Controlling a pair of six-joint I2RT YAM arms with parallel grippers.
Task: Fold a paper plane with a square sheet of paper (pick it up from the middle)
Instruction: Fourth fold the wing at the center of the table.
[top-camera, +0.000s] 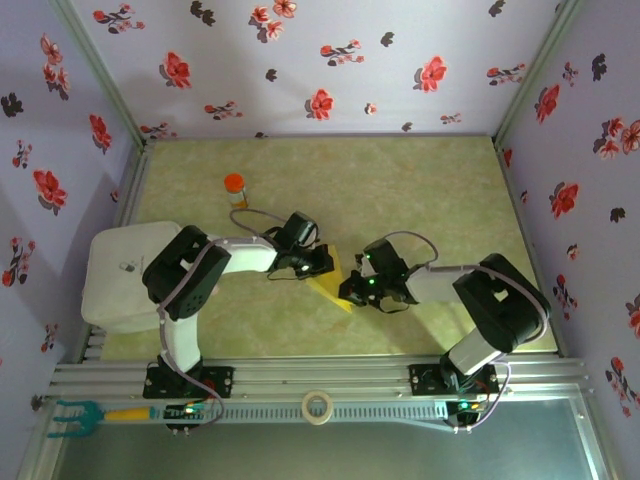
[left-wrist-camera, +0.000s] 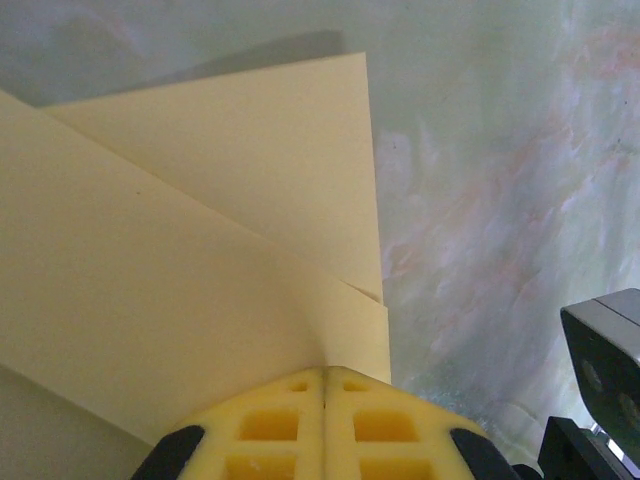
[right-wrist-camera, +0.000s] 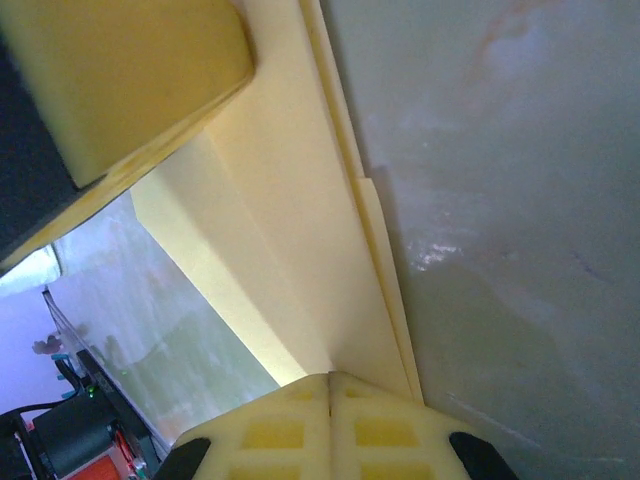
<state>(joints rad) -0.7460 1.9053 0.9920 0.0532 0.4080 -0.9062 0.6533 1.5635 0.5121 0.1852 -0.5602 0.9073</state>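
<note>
The yellow sheet of paper (top-camera: 334, 281) is folded into a narrow, pointed, layered shape and sits between my two grippers at the table's middle. My left gripper (top-camera: 322, 263) pinches one edge. In the left wrist view its yellow pads (left-wrist-camera: 290, 425) meet on the paper (left-wrist-camera: 200, 250), where stacked folded layers show. My right gripper (top-camera: 353, 291) pinches the opposite side. In the right wrist view its jaws (right-wrist-camera: 330, 378) are closed on the paper (right-wrist-camera: 290, 230) along a long crease, with the left gripper's finger (right-wrist-camera: 130, 70) at the top left.
A small orange-capped bottle (top-camera: 234, 187) stands at the back left of the green table (top-camera: 420, 190). A white box (top-camera: 115, 280) sits at the left edge. A tape roll (top-camera: 318, 406) and a teal-headed tool (top-camera: 75, 418) lie on the near rail. Flowered walls enclose three sides.
</note>
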